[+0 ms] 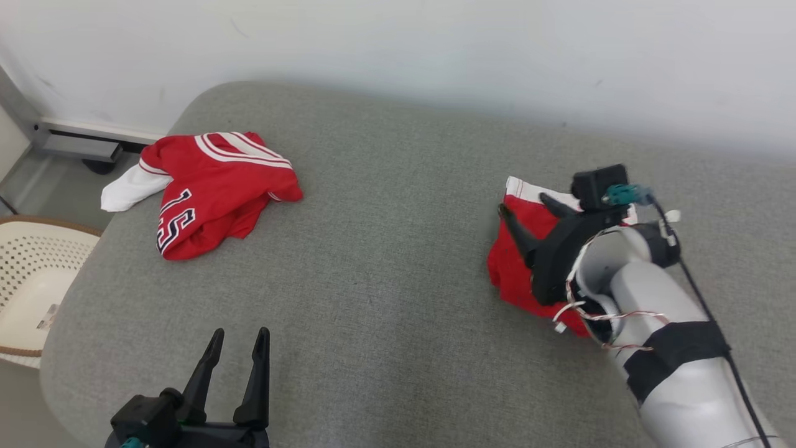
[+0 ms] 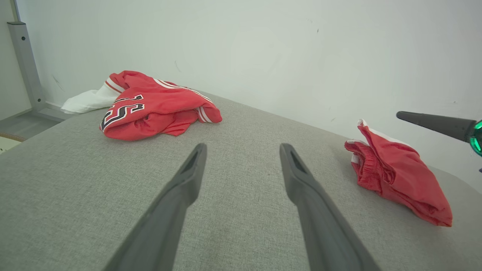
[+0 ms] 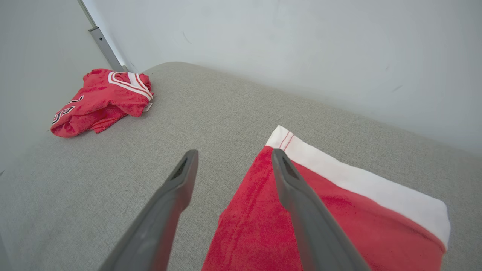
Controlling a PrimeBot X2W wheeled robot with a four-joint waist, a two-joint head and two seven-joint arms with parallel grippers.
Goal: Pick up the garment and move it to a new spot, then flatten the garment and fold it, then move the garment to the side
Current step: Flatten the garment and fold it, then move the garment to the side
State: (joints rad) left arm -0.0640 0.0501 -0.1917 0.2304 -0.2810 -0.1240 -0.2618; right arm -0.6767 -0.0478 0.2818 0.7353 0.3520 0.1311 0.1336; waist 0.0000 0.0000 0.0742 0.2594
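The robot's right claw hangs with its two long dark fingers spread wide and gripping nothing, directly above a folded red garment on a grey woven surface. In the right wrist view one finger crosses the red cloth, while the other stands over bare grey weave just off the garment's edge. The bundle lies beneath the claw and stretches back toward the wrist. Its longer side appears to run roughly along the line of the fingers, and a broad white band with red stitching forms the end just ahead of the fingertips.

The right arm is plainly the nearer. The left claw is equally open and empty, well apart from the bundle, which lies off to its right.

The cloth looks soft and slightly napped, stacked in layers with a gathered, elastic-looking edge showing in the left wrist view. A crumpled red jersey with striped trim, black-and-white numerals and a white part lies far ahead and to the left of both claws, with a perforated pale basket beyond the surface's left rim.

With the garment folded and set down, only the final shift sideways, if any, seems left.
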